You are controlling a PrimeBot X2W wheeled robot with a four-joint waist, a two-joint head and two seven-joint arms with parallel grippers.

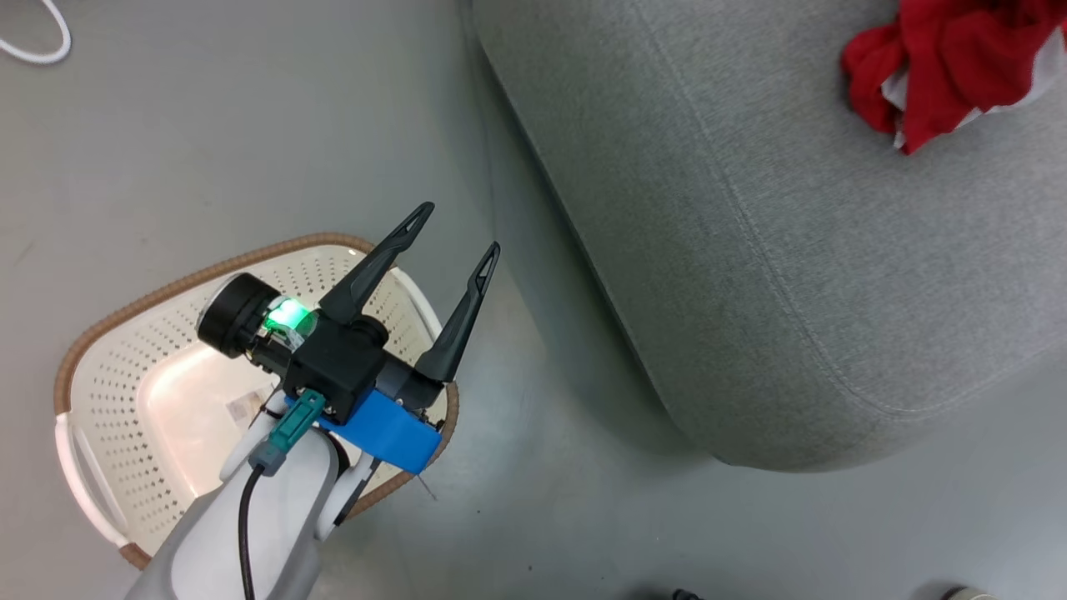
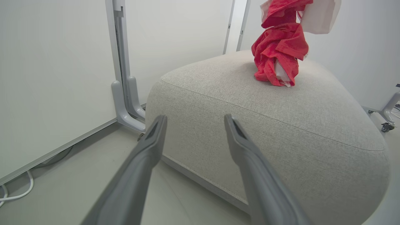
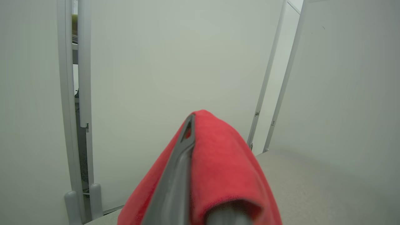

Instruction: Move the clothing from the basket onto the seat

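The red clothing (image 1: pixel 942 67) is bunched at the far right of the grey seat (image 1: pixel 750 208). In the left wrist view the clothing (image 2: pixel 278 53) hangs down from above the picture's top, its lower end touching the seat (image 2: pixel 265 125). My right gripper (image 3: pixel 192 120) is shut, with the red clothing (image 3: pixel 225 156) draped over and between its fingers, above the seat (image 3: pixel 312 181). My left gripper (image 1: pixel 460 227) is open and holds nothing, over the near rim of the basket (image 1: pixel 125 367), pointing at the seat. The basket's floor shows just a small label. Through the left gripper (image 2: pixel 194 117) I see the seat's side.
The basket stands on the grey floor left of the seat, with a floor gap between them. White partition panels on grey posts (image 2: pixel 123 78) stand behind the seat. A white cable (image 2: pixel 18 193) lies along the wall, and a wheeled leg (image 2: pixel 387 115) sits at the far right.
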